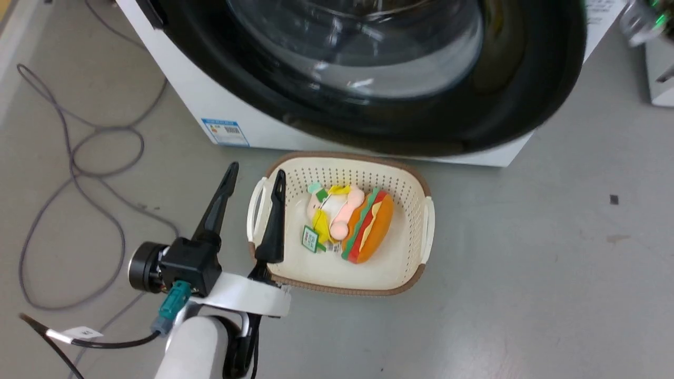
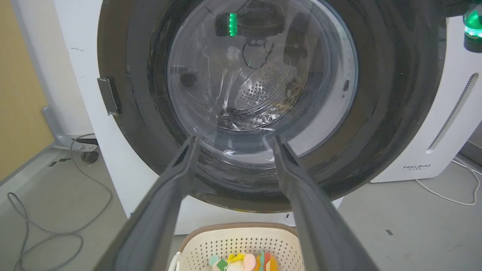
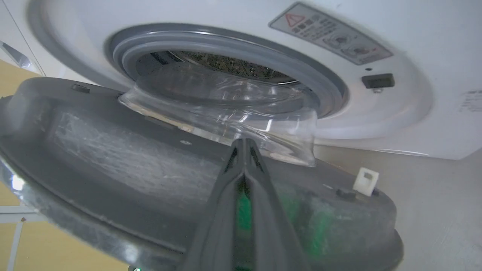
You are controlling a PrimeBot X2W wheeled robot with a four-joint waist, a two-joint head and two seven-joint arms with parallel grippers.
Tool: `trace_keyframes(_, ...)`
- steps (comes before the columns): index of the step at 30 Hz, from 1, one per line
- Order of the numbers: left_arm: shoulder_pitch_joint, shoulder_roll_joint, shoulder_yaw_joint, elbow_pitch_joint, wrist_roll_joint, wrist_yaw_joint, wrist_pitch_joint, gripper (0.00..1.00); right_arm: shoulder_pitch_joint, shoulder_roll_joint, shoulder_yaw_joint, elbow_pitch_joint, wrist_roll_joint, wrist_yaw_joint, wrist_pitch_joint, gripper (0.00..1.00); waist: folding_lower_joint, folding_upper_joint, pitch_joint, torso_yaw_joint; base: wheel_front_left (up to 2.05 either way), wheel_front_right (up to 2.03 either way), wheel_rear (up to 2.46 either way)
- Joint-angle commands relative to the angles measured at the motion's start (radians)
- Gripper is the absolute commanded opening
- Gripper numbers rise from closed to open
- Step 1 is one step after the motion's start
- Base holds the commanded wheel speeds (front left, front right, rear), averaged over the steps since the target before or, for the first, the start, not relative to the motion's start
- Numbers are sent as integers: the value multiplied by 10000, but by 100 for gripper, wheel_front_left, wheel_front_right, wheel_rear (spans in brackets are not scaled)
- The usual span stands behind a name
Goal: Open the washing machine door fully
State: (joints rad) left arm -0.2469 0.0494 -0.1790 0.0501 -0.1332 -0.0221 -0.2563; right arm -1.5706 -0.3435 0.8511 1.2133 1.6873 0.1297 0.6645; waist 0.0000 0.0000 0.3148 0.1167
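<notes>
Head view looks down on the washing machine (image 1: 268, 129), its white front along the far side of the grey floor (image 1: 526, 263), with a blue sticker (image 1: 225, 131) near its lower left corner. The washing machine door (image 1: 368, 131), glossy black around a clear glass bowl (image 1: 358, 52), stands swung partly out from that front. Just before the machine's bottom edge a cream basket (image 1: 363, 173) sits on the floor, holding a plush hot dog and a second soft toy (image 1: 334, 208) side by side. The left gripper (image 1: 255, 173) hovers by the basket's left rim, its two dark fingers (image 1: 217, 208) spread wide and empty. A grey cable (image 1: 72, 160) loops over the floor toward the left edge.

Left wrist view faces the door's outer side. A white FEELBIRD appliance (image 2: 444, 143) stands on the floor right of the machine.

Right wrist view shows the door's inner face, ajar from the grey rubber ring (image 3: 301, 71) and the steel drum (image 3: 233, 66). The right gripper (image 3: 244, 142) has its fingers pressed together with nothing between them. The tips are at the foot of the bowl and seem to touch it, though contact is hard to judge. A small white latch (image 3: 365, 180) stands out near the door's free edge.
</notes>
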Motion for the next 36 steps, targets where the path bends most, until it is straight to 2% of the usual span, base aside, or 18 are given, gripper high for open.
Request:
trace_keyframes(1, 109, 8, 14, 44, 46, -27, -55, 100, 273, 85, -38, -117, 106, 10, 51, 0, 0, 0, -154, -54, 0, 0, 0)
trace_keyframes(15, 1177, 8, 213, 624, 382, -80, -55, 100, 3262, -207, -375, -2030, 859, 10, 417, 0, 0, 0, -1793, -353, 0, 0, 0)
trace_keyframes(23, 1923, 13, 406, 1149, 658, -99, -55, 100, 5016, -165, -427, -3369, 1324, 10, 394, 0, 0, 0, -2700, -414, 0, 0, 0)
trace_keyframes(36, 2379, 59, 582, 1261, 874, -156, -55, 100, 6560, -36, -71, -5305, 1727, 10, 122, 0, 0, 0, -3192, -277, 0, 0, 0)
